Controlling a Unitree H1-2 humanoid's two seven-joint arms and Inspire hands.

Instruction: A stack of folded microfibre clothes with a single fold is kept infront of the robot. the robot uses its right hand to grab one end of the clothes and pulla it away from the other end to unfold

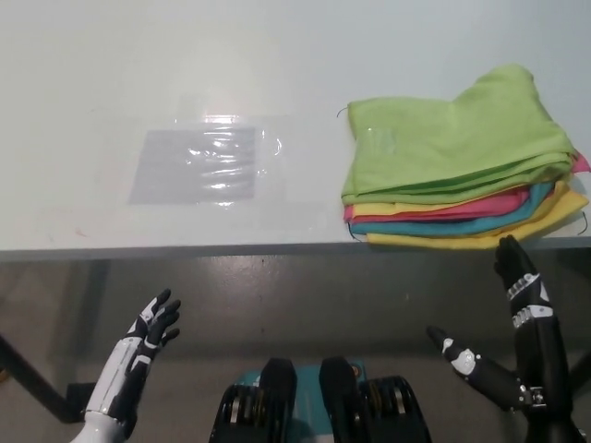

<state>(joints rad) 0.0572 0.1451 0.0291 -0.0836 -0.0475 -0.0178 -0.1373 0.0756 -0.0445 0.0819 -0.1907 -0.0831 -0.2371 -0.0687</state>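
Right hand (517,323) open, fingers spread, empty, held below and in front of the bench (185,74) edge. Left hand (152,325) open too, resting low at the far left, well apart from the work. Stack of cloths (462,161) lies on the bench's right side, up and slightly left of the right hand, its near edge by the bench edge, long axis left-right. Green cloth (452,138) on top; lower layers show only as coloured edges. Clear plastic sheet (199,166) lies further left.
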